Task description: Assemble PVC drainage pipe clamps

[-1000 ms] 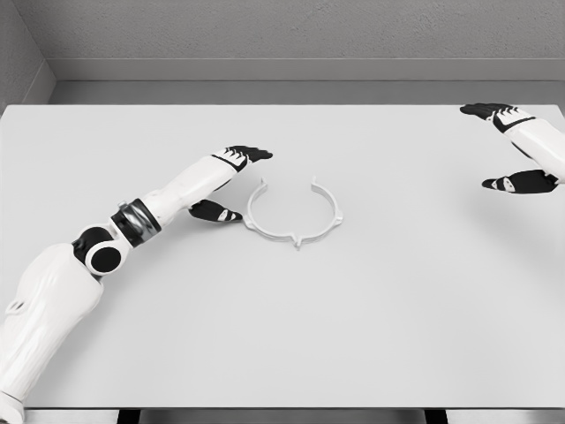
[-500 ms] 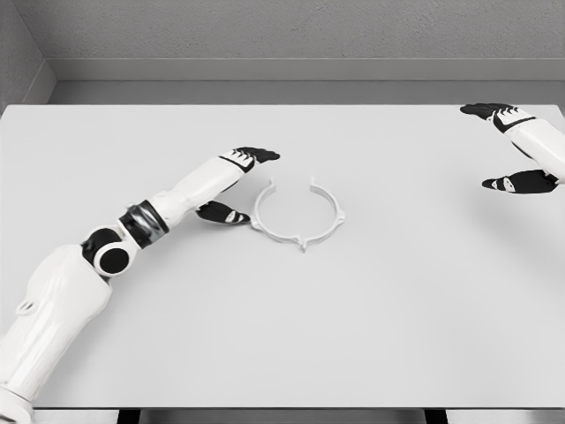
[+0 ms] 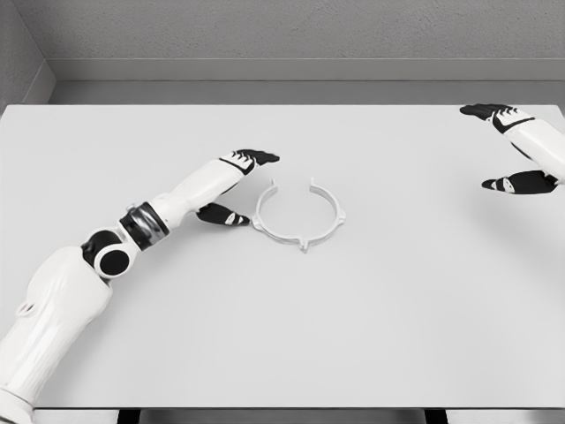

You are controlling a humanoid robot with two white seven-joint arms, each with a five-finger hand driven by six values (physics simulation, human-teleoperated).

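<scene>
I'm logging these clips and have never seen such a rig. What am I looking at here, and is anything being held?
This is a simulator's render, seen from a camera on a humanoid robot's head, looking down at a white table. The two white arms are the robot's own. The left hand sits just beside a white clamp ring, an open hoop lying flat with its gap facing away from the camera. Its fingers are spread and not closed on the ring. The right hand hovers at the far right edge, fingers open. Nothing is held.

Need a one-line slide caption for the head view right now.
Left hand open beside the white pipe clamp ring on the table; right hand open at far right.
</scene>
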